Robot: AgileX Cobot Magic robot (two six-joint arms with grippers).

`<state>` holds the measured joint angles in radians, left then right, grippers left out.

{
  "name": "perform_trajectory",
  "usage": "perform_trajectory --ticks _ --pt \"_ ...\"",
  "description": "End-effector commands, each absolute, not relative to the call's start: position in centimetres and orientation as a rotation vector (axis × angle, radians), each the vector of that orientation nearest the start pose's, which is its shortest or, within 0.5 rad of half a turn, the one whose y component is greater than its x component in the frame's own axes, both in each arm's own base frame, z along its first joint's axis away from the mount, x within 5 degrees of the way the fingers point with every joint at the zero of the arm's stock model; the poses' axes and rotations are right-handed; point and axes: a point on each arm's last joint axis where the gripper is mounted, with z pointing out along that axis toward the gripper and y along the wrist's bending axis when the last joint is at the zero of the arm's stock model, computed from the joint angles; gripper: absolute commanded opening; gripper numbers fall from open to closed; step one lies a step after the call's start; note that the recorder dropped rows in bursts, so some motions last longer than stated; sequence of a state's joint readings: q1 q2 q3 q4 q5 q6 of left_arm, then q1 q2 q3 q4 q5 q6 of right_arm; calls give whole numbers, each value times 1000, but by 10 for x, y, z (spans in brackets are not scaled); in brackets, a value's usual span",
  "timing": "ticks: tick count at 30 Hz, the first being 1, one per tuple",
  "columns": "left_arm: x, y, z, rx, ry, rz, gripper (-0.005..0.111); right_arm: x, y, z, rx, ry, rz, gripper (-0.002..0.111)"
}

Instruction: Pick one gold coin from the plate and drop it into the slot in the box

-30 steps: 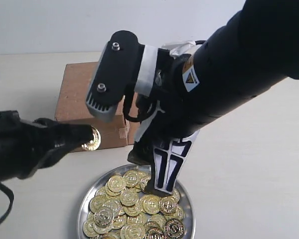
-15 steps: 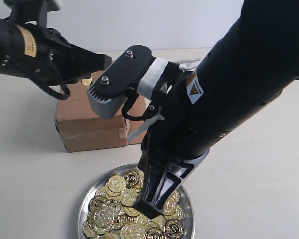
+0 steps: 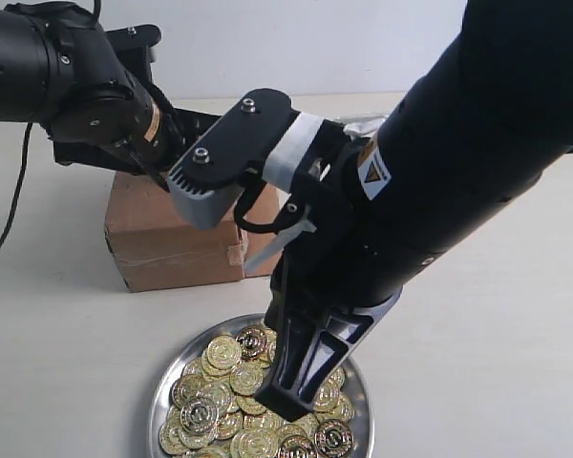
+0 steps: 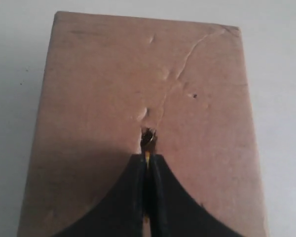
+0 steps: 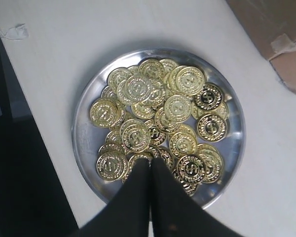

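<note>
- Gold coin (image 4: 147,158) showed only as a thin yellow edge, pinched on edge between the closed fingers (image 4: 134,173) of the left gripper (image 4: 147,156).
- That gripper hung over the top face of the cardboard box (image 4: 98,74), its tips just beside the box slot (image 4: 148,138), a short dark slit. Something shiny glinted in the slit, but I could not tell what.
- The pick and the carry looked done. The coin was not yet released, so lining it up and letting go seemed to be what was left.
- At the plate (image 5: 84,143), the right gripper (image 5: 149,162) had its fingers pressed together, tips well above the heap of coins (image 5: 158,108). They held none.
- The box stood near the plate, not touching it.
</note>
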<state>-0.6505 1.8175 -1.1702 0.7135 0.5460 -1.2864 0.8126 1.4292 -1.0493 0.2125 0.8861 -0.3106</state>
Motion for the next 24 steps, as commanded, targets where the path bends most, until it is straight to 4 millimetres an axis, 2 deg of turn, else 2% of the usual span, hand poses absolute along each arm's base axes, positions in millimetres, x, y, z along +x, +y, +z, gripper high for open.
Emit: perform_trajectory --ticks 1,7,17,20,24 --pt "324 -203 202 -153 2437 -88 0 179 213 275 -1358 2433 412 0" --pt "326 -205 202 -162 2410 -107 0 179 213 275 -1358 2433 412 0" --pt "328 -208 187 -157 2441 -105 2 179 213 275 -1361 2436 412 0" --pt "329 -208 188 -143 2434 -98 12 179 213 275 -1361 2436 412 0" --pt "329 -208 188 -139 2433 -96 34 179 213 275 -1361 2436 412 0"
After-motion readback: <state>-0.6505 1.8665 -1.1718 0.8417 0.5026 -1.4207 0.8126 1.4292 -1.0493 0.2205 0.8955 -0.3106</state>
